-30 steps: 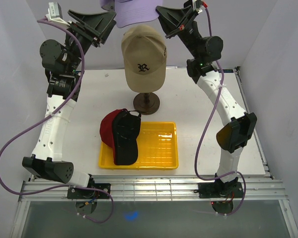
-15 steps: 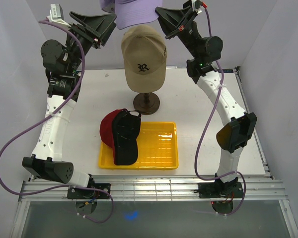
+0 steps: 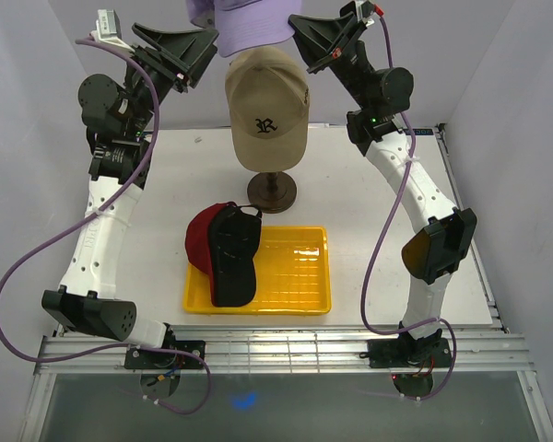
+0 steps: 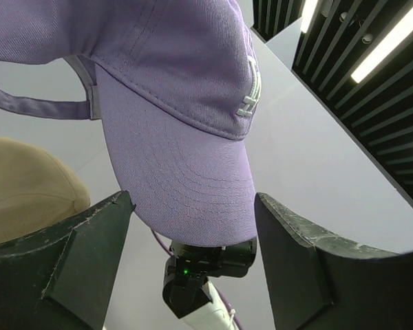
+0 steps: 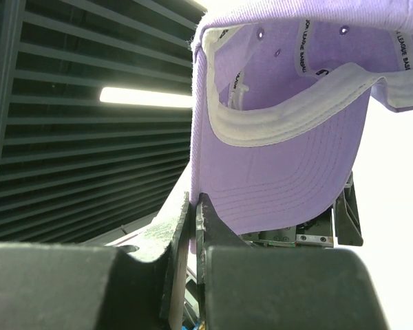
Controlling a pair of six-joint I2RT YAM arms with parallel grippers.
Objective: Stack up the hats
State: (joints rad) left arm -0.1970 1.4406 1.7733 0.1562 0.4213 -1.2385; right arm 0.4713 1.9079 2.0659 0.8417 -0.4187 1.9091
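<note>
Lavender cap aloft over the tan cap on its stand.
Top view: it hangs between both arms' grippers; red cap with black underside lies in the yellow tray. Left wrist: left gripper spread wide, brim between its fingers. Right wrist: right gripper pinches the cap's side edge, fingers closed.

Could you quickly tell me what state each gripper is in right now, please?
Left gripper: open, fingers spread wide apart.
Right gripper: closed, pinching the edge of the lavender cap.
</note>
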